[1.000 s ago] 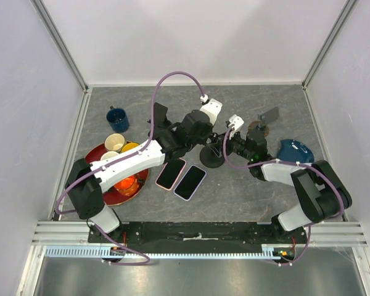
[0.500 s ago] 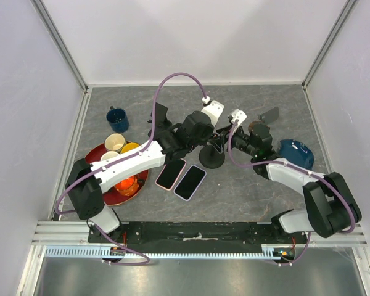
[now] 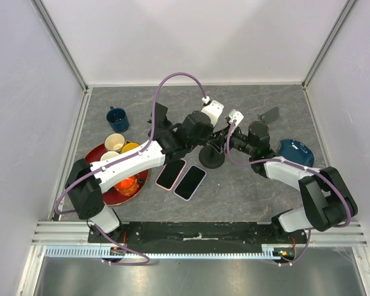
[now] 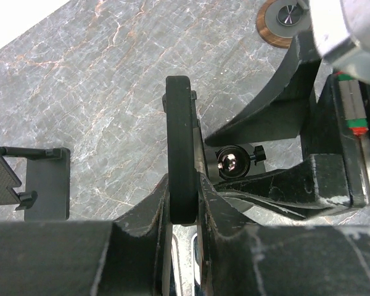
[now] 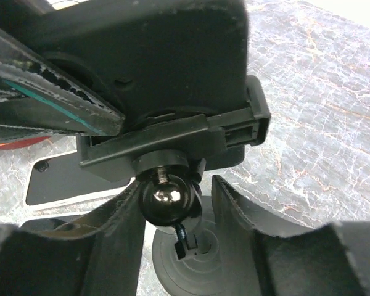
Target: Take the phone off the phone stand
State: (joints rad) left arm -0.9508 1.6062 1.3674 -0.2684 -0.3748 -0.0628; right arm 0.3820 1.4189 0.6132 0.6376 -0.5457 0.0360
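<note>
From above, left gripper (image 3: 206, 137) and right gripper (image 3: 224, 145) crowd the black phone stand (image 3: 212, 160), its cradle hidden. Left wrist: scuffed fingers (image 4: 153, 213) pinch the rounded phone (image 4: 180, 148) edge-on. Right wrist: parted fingers (image 5: 120, 228) flank the glossy ball joint (image 5: 166, 194), with a gap on one side.

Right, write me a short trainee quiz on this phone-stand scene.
1. True or false: the left hand pinches the thin black phone edge-on.
2. How many dark glossy phones lie flat on the grey marbled table? A one, B two, C four.
3. Fill in: the right hand straddles the shiny ___ joint of the black plastic phone stand.
Key: 1 true; 2 B; 3 ball.
</note>
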